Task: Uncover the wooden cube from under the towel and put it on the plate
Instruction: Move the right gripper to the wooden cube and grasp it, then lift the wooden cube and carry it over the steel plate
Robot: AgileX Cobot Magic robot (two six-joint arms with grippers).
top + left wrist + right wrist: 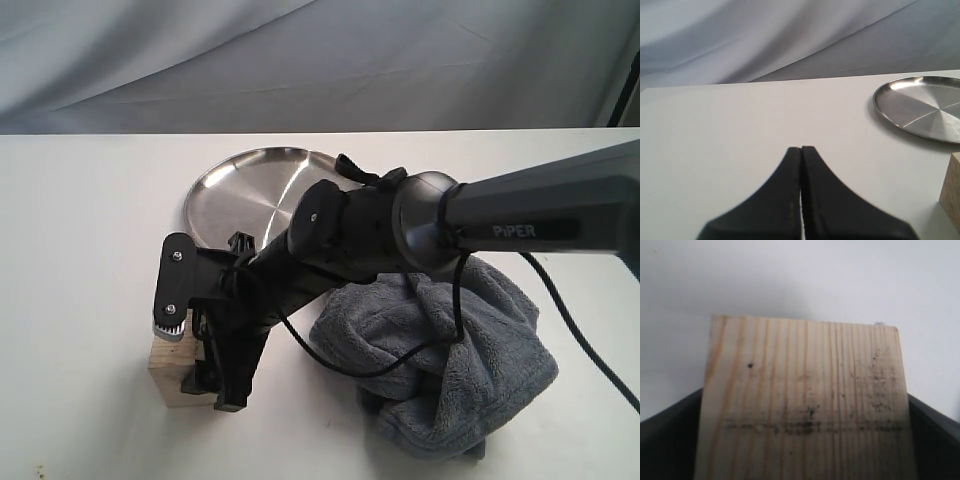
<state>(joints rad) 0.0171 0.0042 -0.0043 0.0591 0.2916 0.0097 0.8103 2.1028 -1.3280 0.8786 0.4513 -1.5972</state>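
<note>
One step looks done: the towel (450,350) lies bunched on the table (80,250), apart from the wooden cube (172,378), which sits bare on the table near the plate (235,190) but not on it. You are now at the grasp. The right gripper (200,362) reaches across and straddles the cube, its jaws set wide with one on each side. The right wrist view shows the grain of the top face filling the space between the dark fingers. Whether the pads are pressing the wood you cannot tell, because the cube's own top hides both contact lines. Next, I judge, you need a steady hold on the two opposite faces, a straight lift clear of the table, and a short carry to the plate's middle. Watch for the block twisting if one pad bites harder. The left gripper (801,148) hangs pinched together with nothing in it, and its arm does not show in the exterior view. There the right arm's wrist covers the plate's near rim and part of the cube.
</note>
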